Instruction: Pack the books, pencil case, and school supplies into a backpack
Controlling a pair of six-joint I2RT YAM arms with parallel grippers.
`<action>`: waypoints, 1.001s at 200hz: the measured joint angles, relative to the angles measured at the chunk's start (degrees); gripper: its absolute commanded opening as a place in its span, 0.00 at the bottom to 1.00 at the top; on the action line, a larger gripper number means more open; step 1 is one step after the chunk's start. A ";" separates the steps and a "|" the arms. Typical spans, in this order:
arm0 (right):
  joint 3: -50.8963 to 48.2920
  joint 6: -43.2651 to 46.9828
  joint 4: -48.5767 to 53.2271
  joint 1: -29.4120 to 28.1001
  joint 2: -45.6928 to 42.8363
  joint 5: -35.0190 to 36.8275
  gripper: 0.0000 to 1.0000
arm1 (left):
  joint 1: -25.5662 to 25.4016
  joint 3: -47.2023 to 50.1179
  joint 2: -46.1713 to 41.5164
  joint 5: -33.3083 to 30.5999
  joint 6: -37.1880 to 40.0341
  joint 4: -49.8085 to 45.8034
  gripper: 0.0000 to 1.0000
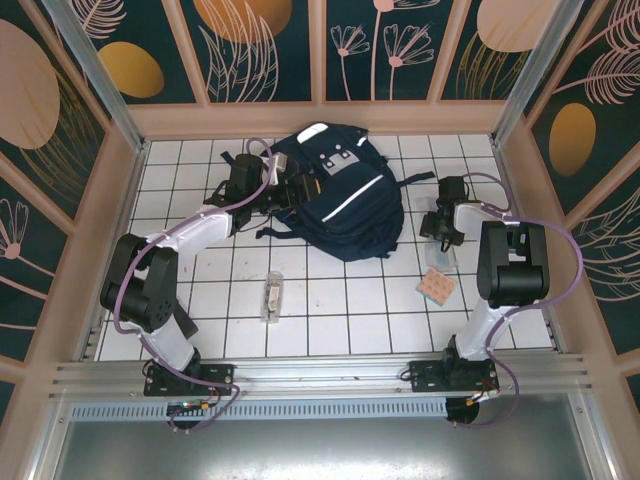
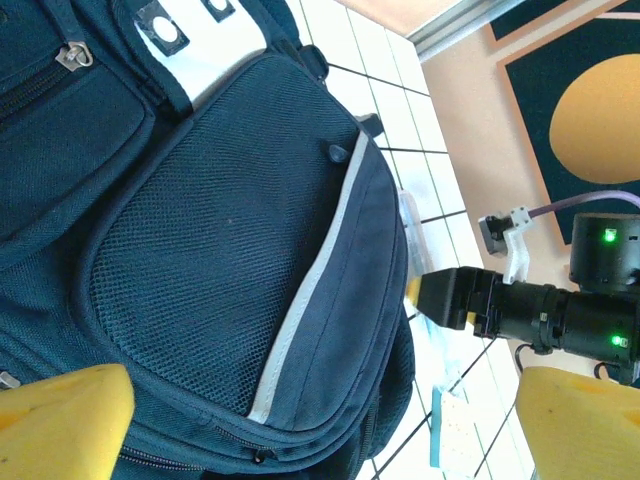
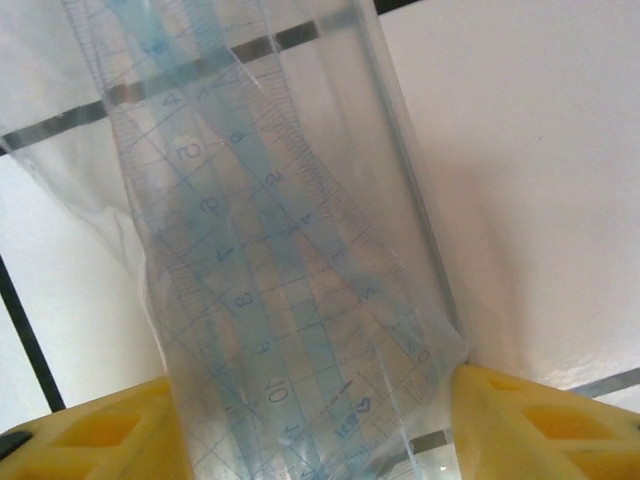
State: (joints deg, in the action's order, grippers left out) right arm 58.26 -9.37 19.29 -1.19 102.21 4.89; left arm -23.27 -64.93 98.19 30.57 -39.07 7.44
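The backpack (image 1: 340, 200) is being carried, lying flat, by the tiled surface (image 1: 340, 310) at its far middle. The left jaws are being held spread wide at the backpack's left side, over its mesh front pocket. Just right of the backpack, the clear pouch (image 3: 280, 250) is being pinched across its width by the right jaws, its film creasing against both. Nearer, the pad (image 1: 436, 287) is being seen lying beside the right arm (image 1: 510, 265), and the box (image 1: 272, 296) well apart from it, near the left arm (image 1: 150, 275).
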 measured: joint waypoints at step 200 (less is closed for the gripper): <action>2.34 -2.60 4.48 -0.02 -4.07 -3.23 0.00 | -9.27 -10.08 3.78 -17.38 17.00 -14.71 0.85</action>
State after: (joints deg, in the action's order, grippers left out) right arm 60.60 -11.97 23.77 -1.21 98.15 1.65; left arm -32.53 -75.00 101.97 13.19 -22.06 -7.27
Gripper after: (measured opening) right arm 0.262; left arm 0.851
